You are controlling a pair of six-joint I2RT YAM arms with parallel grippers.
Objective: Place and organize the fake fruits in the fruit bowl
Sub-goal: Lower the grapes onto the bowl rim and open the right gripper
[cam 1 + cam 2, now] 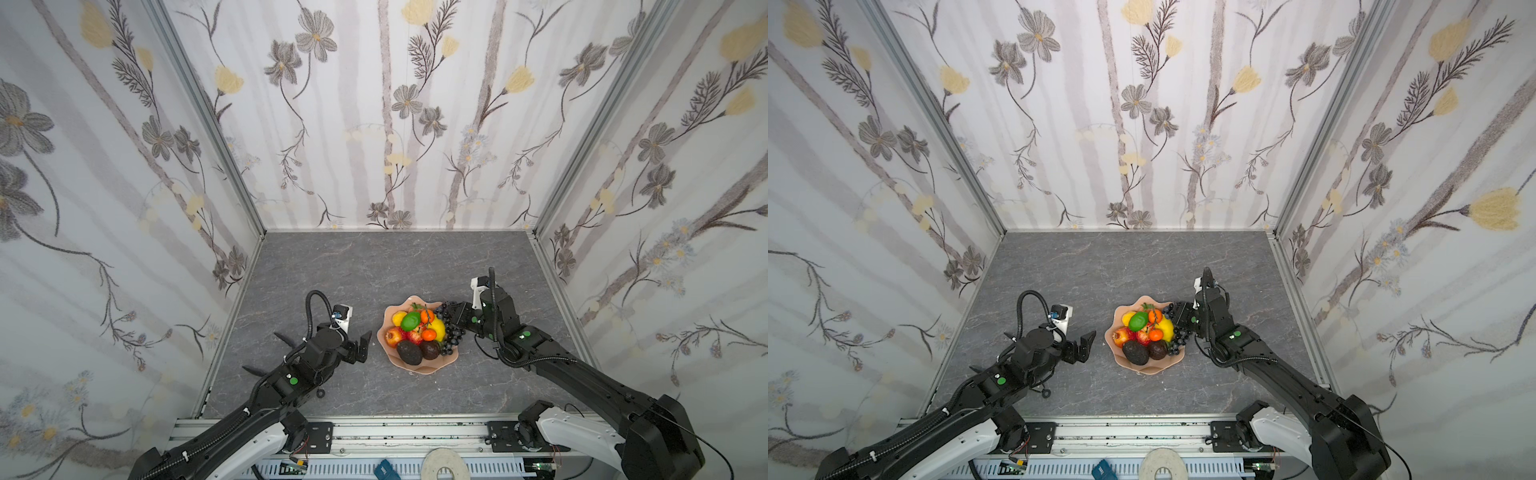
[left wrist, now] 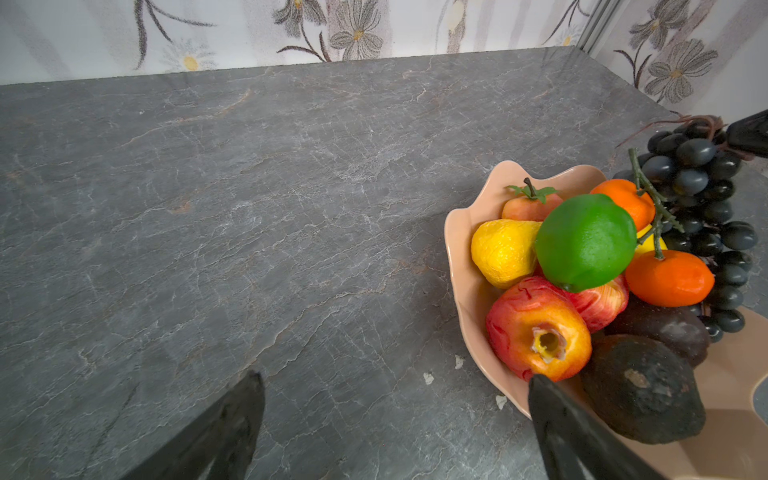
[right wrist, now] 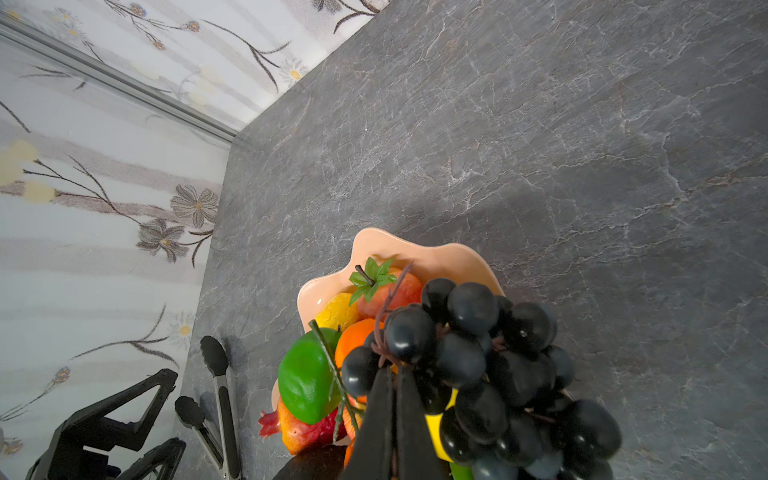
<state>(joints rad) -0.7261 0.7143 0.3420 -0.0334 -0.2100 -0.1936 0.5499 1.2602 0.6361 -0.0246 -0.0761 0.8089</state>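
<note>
Grey marbled desk (image 1: 374,266) between flowered walls carries one peach fruit bowl (image 1: 419,368) near its middle, holding one green lime (image 2: 586,243), one lemon (image 2: 503,251), two oranges (image 2: 669,278), one pomegranate, one red apple (image 2: 538,328) and, at 6 o'clock, two dark avocados (image 2: 642,395). One grape bunch (image 2: 694,178) lies along the rim at 3 o'clock, its stem clamped in the right pincer (image 3: 392,374). At the bowl's 9 o'clock the left pincer (image 2: 395,379) stands wide apart and empty, just beside the rim.
</note>
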